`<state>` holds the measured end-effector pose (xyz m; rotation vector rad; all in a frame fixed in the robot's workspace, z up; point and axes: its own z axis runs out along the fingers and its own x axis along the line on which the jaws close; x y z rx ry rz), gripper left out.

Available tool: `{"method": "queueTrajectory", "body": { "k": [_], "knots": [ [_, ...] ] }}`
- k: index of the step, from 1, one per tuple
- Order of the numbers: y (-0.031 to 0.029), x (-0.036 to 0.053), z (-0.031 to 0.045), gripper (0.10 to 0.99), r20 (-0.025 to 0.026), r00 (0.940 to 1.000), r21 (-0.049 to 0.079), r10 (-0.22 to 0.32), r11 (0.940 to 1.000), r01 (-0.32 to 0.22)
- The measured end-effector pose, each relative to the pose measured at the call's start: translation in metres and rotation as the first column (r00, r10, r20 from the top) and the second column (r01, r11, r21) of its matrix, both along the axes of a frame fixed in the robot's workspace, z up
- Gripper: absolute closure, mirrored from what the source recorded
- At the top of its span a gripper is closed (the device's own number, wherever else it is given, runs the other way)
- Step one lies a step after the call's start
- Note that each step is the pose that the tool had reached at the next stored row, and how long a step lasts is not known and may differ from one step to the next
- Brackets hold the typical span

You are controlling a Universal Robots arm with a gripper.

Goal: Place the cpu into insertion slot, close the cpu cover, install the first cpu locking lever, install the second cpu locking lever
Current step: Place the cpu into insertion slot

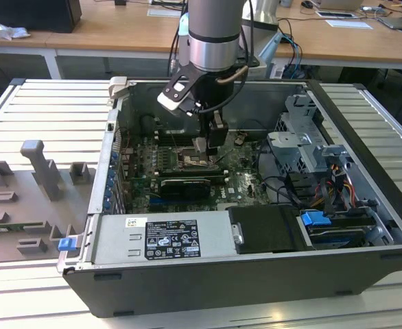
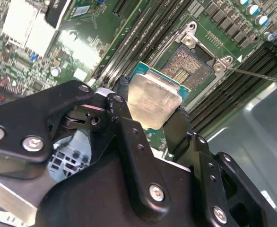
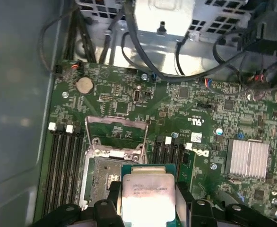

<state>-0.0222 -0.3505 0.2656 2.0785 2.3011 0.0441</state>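
Second wrist view — silvery square cpu (image 2: 155, 100)

I am looking in on a robotics lab or electronics workshop. An opened computer case (image 1: 256, 281) is lying on a ribbed metal bench (image 1: 50, 110), and a robot arm (image 1: 215, 34) is reaching into it. In the exterior view, grey holders (image 1: 40, 171) are sitting at nine o'clock, while wooden desks (image 1: 119, 27) carrying cables (image 1: 293, 41) and papers (image 1: 350, 24) are running along twelve o'clock.

No readable text (print on the cpu (image 3: 148, 196) too small)
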Motion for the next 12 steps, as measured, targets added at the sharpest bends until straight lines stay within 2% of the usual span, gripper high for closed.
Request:
{"method": "queueTrajectory", "body": {
  "k": [2, 7, 12],
  "knots": [
    [0.0001, -0.0005, -0.0027, 0.545, -0.0001, 0.9998, 0.0, -0.021, 0.9998, 0.021],
    [0.0001, -0.0078, -0.0052, 0.545, -0.0001, 0.9997, 0.0, -0.023, 0.9997, 0.023],
    [0.0001, -0.0216, -0.0063, 0.545, 0.0, 0.9997, 0.0, -0.023, 0.9997, 0.023]
  ]
}}
